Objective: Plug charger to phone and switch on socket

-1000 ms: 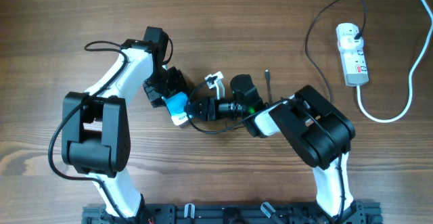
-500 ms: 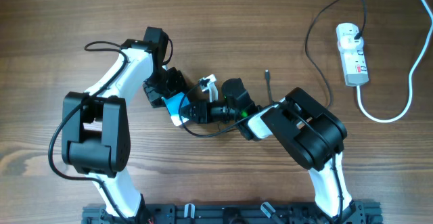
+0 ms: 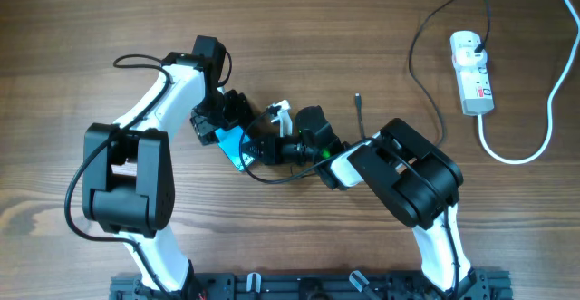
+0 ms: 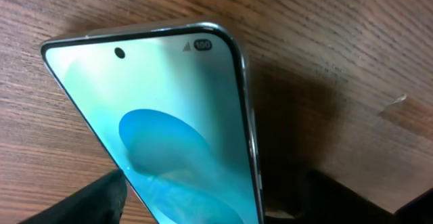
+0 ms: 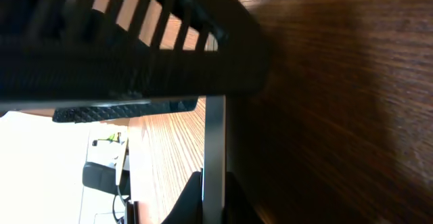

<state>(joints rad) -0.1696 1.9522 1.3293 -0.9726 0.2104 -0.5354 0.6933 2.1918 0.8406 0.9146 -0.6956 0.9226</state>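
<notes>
Shows right gripper (image 3: 256,148) newly advanced from 3 o'clock against the phone (image 3: 232,142), tilted at centre in the open left gripper (image 3: 223,126); right opening indeterminable. Leaves charger (image 3: 359,101) tip loose toward 2 o'clock: plugging not begun.

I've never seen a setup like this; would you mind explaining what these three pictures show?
This is a two-armed robot at a wooden table. One picture looks down from above; the other two come from a camera on each wrist. The left gripper is open around the phone, tilted off the table, filling its wrist view. The right gripper sits close beside it; whether it grips anything is unclear. The charger tip lies loose; its adapter sits in the white socket, far right.
</notes>
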